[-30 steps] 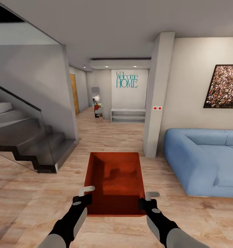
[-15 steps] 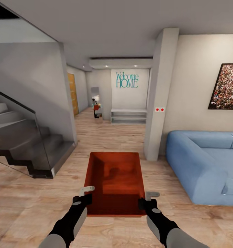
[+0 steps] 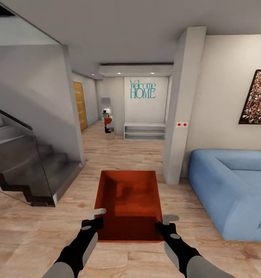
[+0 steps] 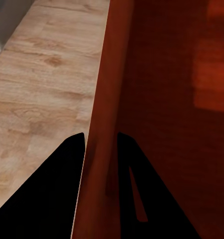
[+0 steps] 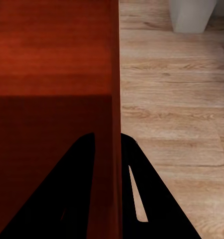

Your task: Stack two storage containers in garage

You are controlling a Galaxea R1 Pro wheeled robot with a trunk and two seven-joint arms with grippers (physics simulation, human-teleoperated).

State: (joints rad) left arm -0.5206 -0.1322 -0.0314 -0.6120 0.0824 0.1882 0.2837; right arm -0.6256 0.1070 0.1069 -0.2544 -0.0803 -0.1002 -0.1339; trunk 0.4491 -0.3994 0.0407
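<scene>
Compared with a second ago, the whole scene has slid: the staircase sits further toward 9 o'clock, the pillar and sofa have drifted toward 3 o'clock and grown, so the camera has moved forward, while the box and both arms keep the same place in the head view.

One orange-red box [image 3: 129, 204] hangs above the wood floor [image 3: 38, 227] at about 6 o'clock in the head view, open side up and level, long axis pointing away from the robot. The left gripper [image 3: 92, 222] clamps the near part of its left wall, and the left wrist view shows that wall [image 4: 103, 149] pinched between the two dark fingers [image 4: 52, 189]. The right gripper [image 3: 164, 227] clamps the right wall the same way; in the right wrist view the thin wall [image 5: 114, 124] runs between the fingers [image 5: 157, 199], with one inside the box and one outside.

Beyond the box, a grey pillar [image 3: 180, 108] with two red dots stands at 1 o'clock. A blue sofa [image 3: 231, 189] fills the 3 o'clock side, under a framed picture [image 3: 258, 96]. Dark stairs [image 3: 26, 170] with a glass rail rise at 9 o'clock. At 12 o'clock the hallway ends in a white wall with a teal "Welcome HOME" sign [image 3: 142, 89] over a low shelf [image 3: 144, 131], and a wooden door [image 3: 80, 105] stands at 11 o'clock.
</scene>
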